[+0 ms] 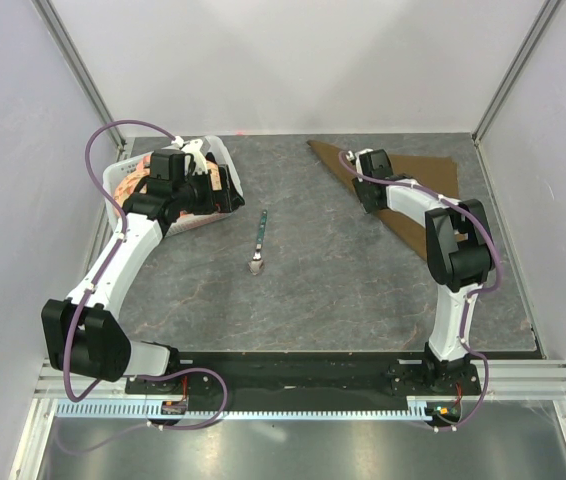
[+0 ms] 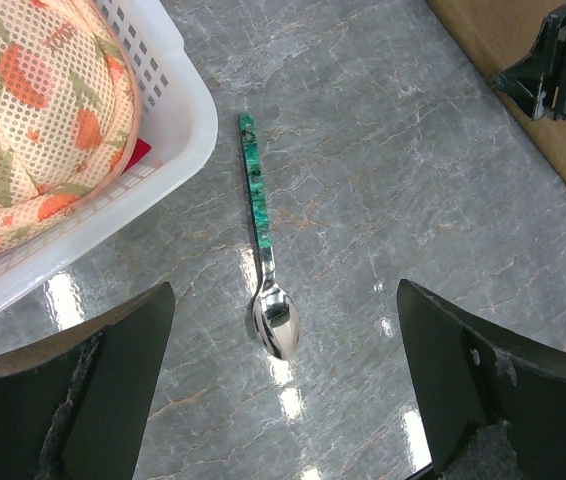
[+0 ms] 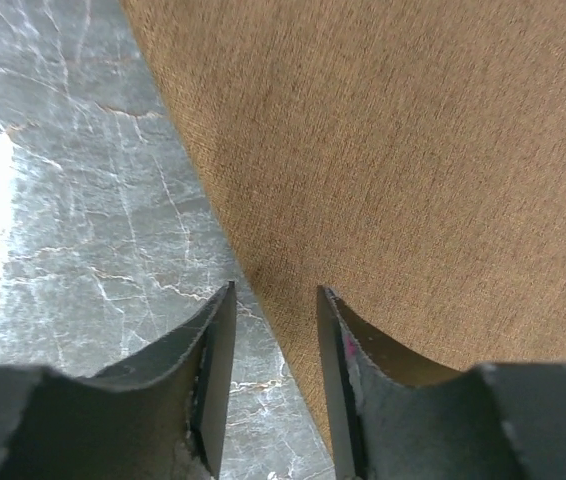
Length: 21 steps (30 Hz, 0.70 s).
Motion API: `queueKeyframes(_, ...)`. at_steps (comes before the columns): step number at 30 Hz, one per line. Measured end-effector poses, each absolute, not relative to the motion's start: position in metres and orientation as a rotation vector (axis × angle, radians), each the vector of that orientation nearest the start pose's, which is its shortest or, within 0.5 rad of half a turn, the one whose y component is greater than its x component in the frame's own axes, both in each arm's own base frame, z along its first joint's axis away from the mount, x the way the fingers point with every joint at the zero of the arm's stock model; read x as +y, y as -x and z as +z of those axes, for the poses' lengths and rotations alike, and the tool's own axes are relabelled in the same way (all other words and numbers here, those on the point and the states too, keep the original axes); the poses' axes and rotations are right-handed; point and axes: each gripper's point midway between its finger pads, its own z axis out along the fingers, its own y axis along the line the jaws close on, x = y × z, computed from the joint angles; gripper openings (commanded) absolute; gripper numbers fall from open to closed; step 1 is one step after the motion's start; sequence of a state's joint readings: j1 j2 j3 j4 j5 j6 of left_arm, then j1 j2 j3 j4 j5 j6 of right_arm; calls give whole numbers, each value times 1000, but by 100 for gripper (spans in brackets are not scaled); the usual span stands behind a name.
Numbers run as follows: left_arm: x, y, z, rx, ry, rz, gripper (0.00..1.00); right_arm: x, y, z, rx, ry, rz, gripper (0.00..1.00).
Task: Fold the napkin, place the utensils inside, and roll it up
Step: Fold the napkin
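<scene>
Surface: grey marble-patterned table top (image 1: 343, 290), white walls around.
Napkin: plain brown cloth napkin (image 1: 433, 180), flat triangle, far right.
Utensil: teal-handled spoon with silvery bowl (image 1: 260, 243), mid-table, well apart from the napkin.
Basket: white perforated plastic basket (image 1: 221, 152), far left.
Left gripper (image 2: 283, 290): released, fingers spread wide, by the basket.
Right gripper (image 3: 273, 290): fingers narrowly apart astride the napkin's edge; pinch cannot be told.
</scene>
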<state>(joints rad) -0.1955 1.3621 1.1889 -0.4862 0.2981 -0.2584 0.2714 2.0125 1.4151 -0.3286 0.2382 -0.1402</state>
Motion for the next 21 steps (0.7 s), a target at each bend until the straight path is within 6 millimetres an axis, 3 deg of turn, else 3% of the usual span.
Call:
queueKeyframes(9,-135,-362,212,2252,-90,-583,100,79,-472,27,2476,441,-276,37)
queueKeyframes(21,-135,-363,214,2243,-91,-584,100,80,-474,25,2465,486,-296,24)
